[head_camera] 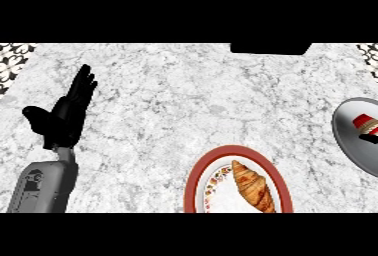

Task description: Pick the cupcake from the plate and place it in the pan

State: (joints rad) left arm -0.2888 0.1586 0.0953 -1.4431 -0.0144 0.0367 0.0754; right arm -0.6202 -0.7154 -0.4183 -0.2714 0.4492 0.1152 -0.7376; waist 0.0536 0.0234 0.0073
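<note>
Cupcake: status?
Left hand open, resting at counter's left; right hand mostly out of view. Cupcake in pan. Croissant on plate.

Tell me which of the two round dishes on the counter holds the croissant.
The red-rimmed plate at the lower middle holds the croissant. The other dish, the grey pan at the right edge, holds a red-and-white cupcake instead.

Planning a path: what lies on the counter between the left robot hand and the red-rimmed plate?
Nothing: in the head view only bare marble counter separates the left robot hand from the plate.
</note>
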